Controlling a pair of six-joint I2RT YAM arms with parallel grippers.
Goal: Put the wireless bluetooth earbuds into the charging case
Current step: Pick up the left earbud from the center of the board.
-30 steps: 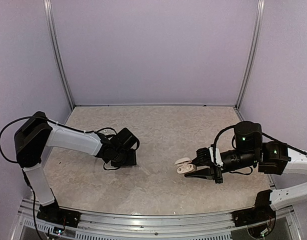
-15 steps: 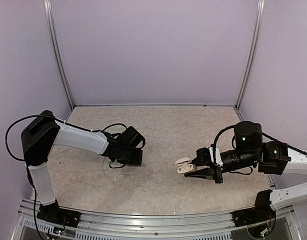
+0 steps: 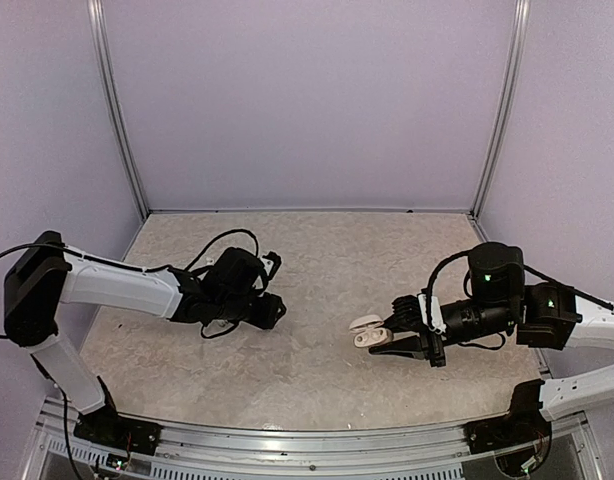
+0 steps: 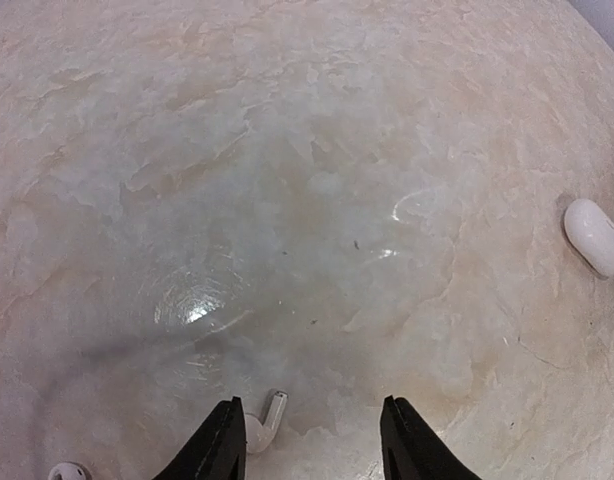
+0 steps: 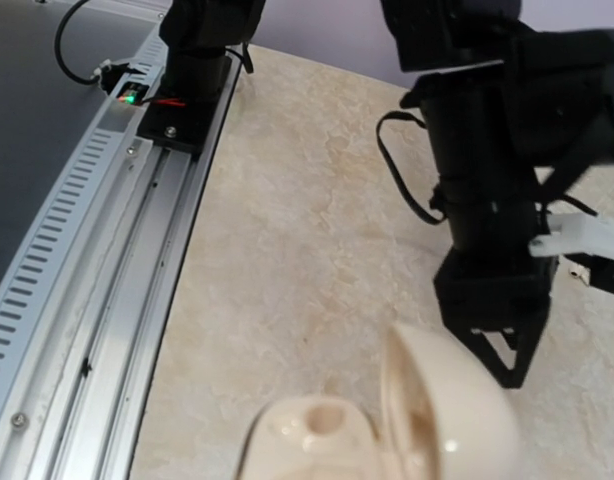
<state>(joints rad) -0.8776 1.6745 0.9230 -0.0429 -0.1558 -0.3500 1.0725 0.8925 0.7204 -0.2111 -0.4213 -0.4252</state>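
Case (image 3: 365,331) is clamped in the right gripper (image 3: 382,341), whose jaws are closed tight on it, at the right-centre of the table (image 3: 317,260). It is open: the right wrist view shows the lid tipped up from the base, with a round socket showing in the base (both halves look cream-white up close). From above, the two halves show as pale lobes at the tip of the black fingers.

The left gripper (image 3: 270,310) is low over the left part of the table, well apart from the case. Its jaws stand partly open and hold nothing. In the left wrist view, an earbud (image 4: 266,424) lies on the stone-patterned surface between the two dark fingers (image 4: 219,448), just beside the left one, with its stem pointing up and to the right. Whether the finger touches it I cannot tell. A second earbud (image 4: 67,470) lies outside the jaws at the bottom left corner, partly cut off by the frame. A white oval (image 4: 594,236) lies well off to the right.

The right wrist view also takes in the left arm (image 5: 497,200) across the table, and the slotted rail (image 5: 97,250) along the near edge.
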